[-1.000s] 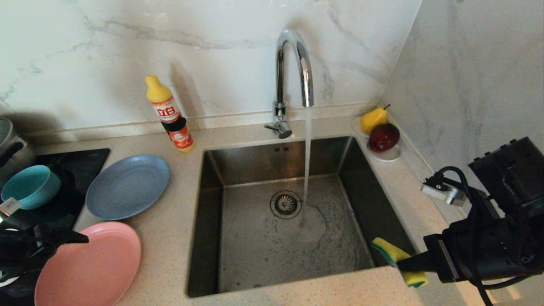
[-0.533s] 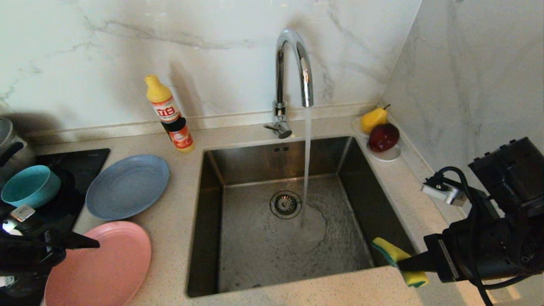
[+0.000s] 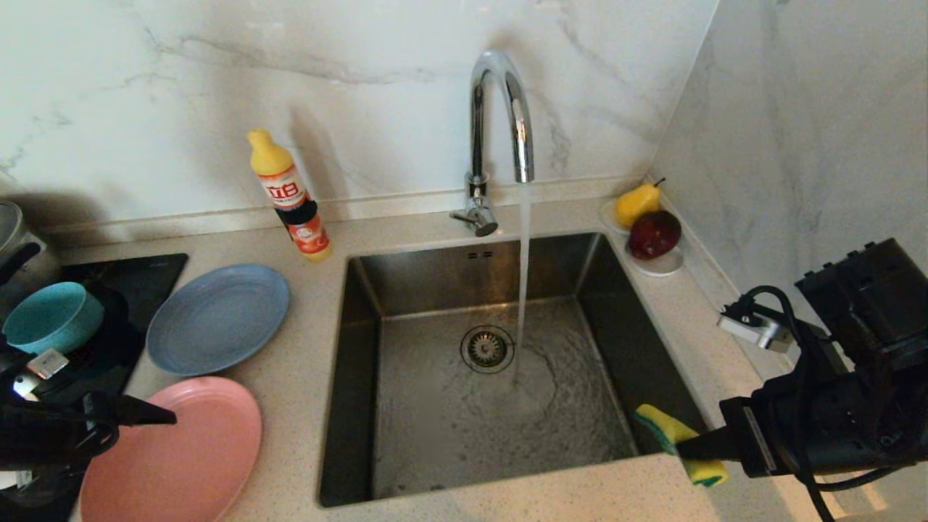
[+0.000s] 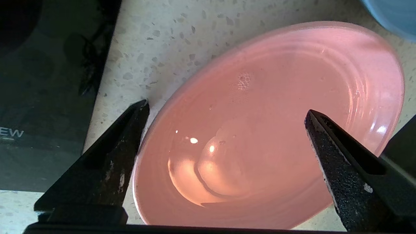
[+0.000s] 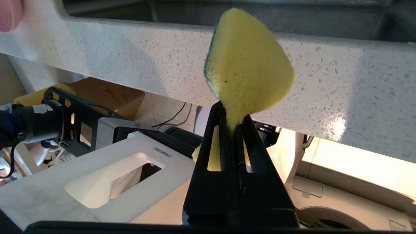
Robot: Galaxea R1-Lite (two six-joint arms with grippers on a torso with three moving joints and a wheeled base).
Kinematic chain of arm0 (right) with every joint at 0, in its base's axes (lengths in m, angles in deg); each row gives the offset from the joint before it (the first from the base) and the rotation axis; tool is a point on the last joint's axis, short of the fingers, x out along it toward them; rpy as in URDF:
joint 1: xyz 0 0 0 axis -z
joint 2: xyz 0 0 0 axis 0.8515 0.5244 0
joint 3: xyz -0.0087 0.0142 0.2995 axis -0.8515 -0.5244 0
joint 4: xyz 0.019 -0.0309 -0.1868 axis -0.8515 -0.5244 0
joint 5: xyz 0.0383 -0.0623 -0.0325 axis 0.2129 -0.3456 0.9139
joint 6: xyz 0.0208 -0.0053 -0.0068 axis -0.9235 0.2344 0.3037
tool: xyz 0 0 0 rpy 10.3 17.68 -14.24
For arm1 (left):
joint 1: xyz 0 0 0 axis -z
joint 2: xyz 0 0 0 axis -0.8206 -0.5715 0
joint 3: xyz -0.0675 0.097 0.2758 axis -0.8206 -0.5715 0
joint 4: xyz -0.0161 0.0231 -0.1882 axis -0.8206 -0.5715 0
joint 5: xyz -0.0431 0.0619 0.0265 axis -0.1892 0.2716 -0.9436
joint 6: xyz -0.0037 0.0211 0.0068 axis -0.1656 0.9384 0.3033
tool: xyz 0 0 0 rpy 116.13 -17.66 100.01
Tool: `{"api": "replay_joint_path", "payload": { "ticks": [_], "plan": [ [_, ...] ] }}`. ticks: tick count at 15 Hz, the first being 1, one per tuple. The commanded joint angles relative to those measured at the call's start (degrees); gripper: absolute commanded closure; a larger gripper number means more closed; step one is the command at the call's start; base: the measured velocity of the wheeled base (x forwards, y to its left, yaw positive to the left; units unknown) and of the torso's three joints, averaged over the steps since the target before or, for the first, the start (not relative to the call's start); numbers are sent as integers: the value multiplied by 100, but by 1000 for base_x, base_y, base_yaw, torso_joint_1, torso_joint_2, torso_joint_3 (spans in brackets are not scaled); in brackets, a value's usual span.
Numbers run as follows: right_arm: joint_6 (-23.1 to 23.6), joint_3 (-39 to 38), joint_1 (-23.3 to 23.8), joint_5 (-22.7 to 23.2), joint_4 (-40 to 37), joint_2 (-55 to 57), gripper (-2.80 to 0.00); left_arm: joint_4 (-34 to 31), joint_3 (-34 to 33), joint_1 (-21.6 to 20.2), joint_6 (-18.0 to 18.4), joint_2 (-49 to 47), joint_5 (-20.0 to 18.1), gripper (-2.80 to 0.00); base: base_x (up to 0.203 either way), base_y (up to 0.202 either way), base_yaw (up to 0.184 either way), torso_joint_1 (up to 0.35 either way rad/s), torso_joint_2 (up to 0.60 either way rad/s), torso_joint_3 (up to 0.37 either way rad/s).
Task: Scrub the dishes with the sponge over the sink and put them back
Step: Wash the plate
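My left gripper point(image 3: 156, 428) is open over the left rim of the pink plate point(image 3: 181, 457), which lies on the counter. In the left wrist view the pink plate point(image 4: 269, 123) is wet, and the open left gripper point(image 4: 226, 108) has one finger outside its rim and one over its inside. The grey-blue plate point(image 3: 217, 317) lies behind it, and the teal bowl point(image 3: 51, 317) sits further left. My right gripper point(image 3: 697, 451) is shut on the yellow-and-green sponge point(image 3: 668, 433) at the front right corner of the sink point(image 3: 359, 377). The right wrist view shows the sponge point(image 5: 248, 61) pinched in the right gripper point(image 5: 233, 112).
Water runs from the chrome faucet point(image 3: 500, 109) into the sink beside the drain strainer point(image 3: 487, 349). A detergent bottle point(image 3: 290, 196) stands behind the plates. A white dish point(image 3: 661, 267) holds a pear point(image 3: 638, 203) and an apple point(image 3: 655, 233). A black cooktop point(image 3: 141, 279) and a pot point(image 3: 14, 246) are at the left.
My left gripper has moved right over the pink plate, and the plate has shifted a little to the right. The right arm and the sponge have stayed where they were.
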Motion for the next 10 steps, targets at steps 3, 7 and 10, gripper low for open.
{"api": "replay_joint_path", "payload": {
  "ticks": [3,7,10],
  "plan": [
    [-19,-41,9,15,131,49,0,2,34,2,25,-107,-1,0,0,0,0,0,0,0],
    [-12,-78,46,24,131,76,0,1,-12,11,177,-148,21,0,0,0,0,0,0,0],
    [-12,-171,86,32,131,47,0,-43,-24,55,323,-132,42,0,0,0,0,0,0,0]
  ]
}}
